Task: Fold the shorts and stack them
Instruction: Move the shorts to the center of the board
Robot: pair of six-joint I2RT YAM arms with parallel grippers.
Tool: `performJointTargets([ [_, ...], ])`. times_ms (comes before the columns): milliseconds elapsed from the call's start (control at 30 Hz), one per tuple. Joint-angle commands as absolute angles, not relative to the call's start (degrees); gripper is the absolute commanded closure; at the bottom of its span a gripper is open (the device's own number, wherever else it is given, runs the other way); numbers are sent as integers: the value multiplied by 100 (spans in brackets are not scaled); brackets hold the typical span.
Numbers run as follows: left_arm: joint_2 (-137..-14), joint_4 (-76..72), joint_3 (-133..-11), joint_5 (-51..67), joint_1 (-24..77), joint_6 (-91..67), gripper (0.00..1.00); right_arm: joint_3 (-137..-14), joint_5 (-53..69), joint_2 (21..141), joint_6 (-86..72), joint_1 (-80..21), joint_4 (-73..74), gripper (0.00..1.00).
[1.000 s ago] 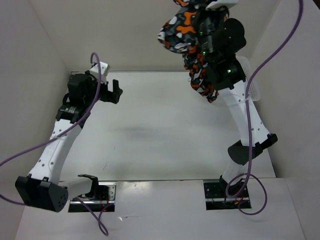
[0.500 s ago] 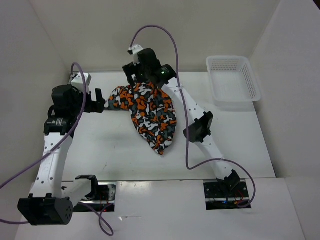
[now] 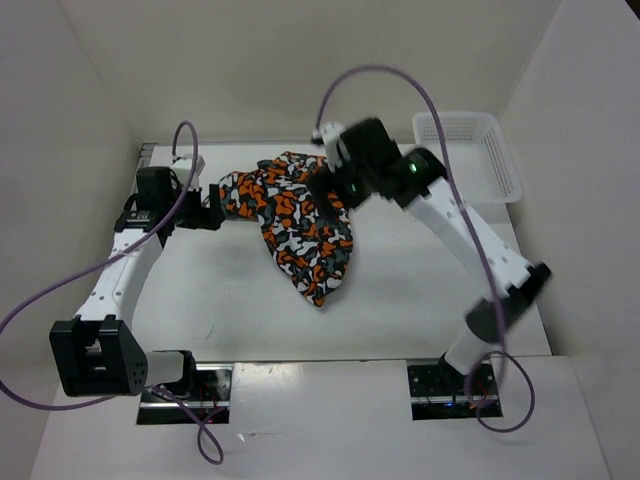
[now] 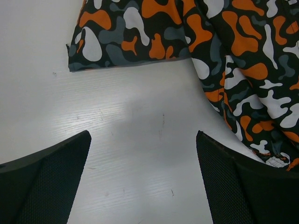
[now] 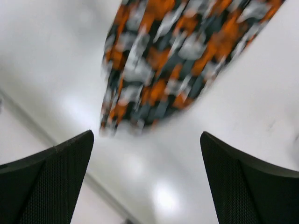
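The shorts (image 3: pixel 300 228), blotched in orange, black, grey and white, lie crumpled on the white table, running from the back left down toward the middle. My left gripper (image 3: pixel 208 212) stands open just left of their left hem. In the left wrist view only bare table shows between the fingers (image 4: pixel 46 182), with the shorts (image 4: pixel 163 32) ahead. My right gripper (image 3: pixel 328 190) hovers open over the shorts' back right part. The right wrist view is blurred, with the shorts (image 5: pixel 173 51) beyond the open gripper (image 5: pixel 147 182) and nothing held.
A white mesh basket (image 3: pixel 470 155) stands at the back right corner. White walls close in the table at the back and on both sides. Purple cables loop above both arms.
The right arm brought the shorts down from high up, let them go on the table and opened, then swung right. The left gripper moved to the shorts' left hem.
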State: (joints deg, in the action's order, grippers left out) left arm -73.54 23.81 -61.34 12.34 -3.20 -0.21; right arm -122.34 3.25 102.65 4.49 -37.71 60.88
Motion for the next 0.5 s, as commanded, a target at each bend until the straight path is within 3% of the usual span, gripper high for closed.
performJointTargets([
  [0,-7356,1926,-5925,1485,-220,0,0,-9526,9,8407,738,-4508,5866,1],
  [33,-7409,1925,-5872,1485,-220,0,0,-8483,9,8133,608,-4509,5645,1],
  [167,-7515,1863,-5810,1485,-220,0,0,-7621,-535,8199,606,-4509,4195,1],
  [300,-7576,1679,-5687,1249,-220,0,0,-7173,999,8341,370,-4509,3938,1],
  [467,-7576,1153,-5056,723,-220,0,0,-5794,1206,8209,-182,-4509,2231,3],
])
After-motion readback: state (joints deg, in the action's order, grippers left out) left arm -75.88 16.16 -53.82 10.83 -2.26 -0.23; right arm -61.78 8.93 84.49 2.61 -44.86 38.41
